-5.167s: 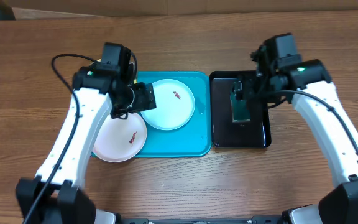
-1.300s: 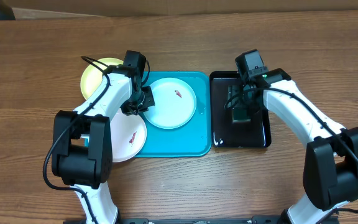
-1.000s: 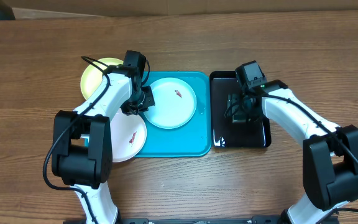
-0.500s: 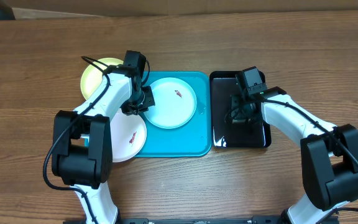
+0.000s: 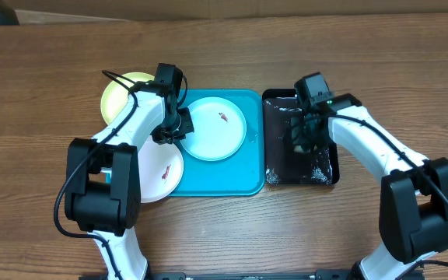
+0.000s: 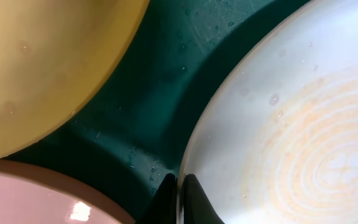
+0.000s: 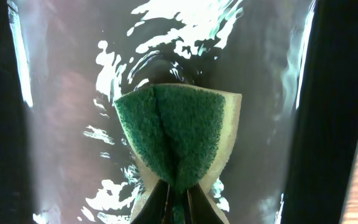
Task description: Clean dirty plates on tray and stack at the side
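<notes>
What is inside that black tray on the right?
Rippling water and a green sponge, folded and pinched by the right gripper. The black tray floor beneath the sponge and the arm is covered, so anything lying there cannot be seen.

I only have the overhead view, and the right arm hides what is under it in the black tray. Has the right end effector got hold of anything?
Observer: Yes. In the right wrist view the right end effector is shut on a green sponge, which is creased down its middle.
Operator: Is the sponge in water?
Observer: Ripples spread around it in the water that fills the black tray.
Operator: And the left side?
Observer: In the left wrist view the left end effector is pinched shut on the rim of the light blue plate.
</notes>
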`<state>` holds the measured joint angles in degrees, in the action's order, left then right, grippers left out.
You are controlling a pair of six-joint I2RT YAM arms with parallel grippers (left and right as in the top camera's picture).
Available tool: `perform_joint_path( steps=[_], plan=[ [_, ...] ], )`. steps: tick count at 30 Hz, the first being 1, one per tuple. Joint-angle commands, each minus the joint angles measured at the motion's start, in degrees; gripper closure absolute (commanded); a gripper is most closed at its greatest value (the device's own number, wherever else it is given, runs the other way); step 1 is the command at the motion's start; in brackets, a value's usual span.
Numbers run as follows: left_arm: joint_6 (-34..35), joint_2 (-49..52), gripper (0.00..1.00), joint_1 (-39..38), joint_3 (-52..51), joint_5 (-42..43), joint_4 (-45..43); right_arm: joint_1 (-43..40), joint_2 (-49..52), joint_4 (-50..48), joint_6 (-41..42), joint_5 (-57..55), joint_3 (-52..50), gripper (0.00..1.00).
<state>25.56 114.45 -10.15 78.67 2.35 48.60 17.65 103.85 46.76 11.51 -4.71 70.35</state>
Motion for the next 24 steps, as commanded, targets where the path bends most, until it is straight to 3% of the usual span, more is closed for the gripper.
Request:
perform_joint_path(
  steps=[1,10,20,24],
  plan=[
    [0.4,0.9,0.96,-0.4,-0.6,0.1,0.2,0.2,-2.5,0.3,-0.8,0.1,2.1,0.96],
    [0.2,0.9,0.96,-0.4,-0.6,0.2,0.0,0.1,-2.5,-1.3,-1.1,-0.4,2.5,0.96],
    [-1.2,0.9,0.96,-0.4,-0.6,0.2,0.0,0.0,-3.7,3.5,-1.1,0.4,6.2,0.96],
    [-1.2,0.9,0.96,-0.4,-0.6,0.2,-0.1,0.0,-3.7,3.5,-2.1,5.3,6.2,0.96]
  ],
)
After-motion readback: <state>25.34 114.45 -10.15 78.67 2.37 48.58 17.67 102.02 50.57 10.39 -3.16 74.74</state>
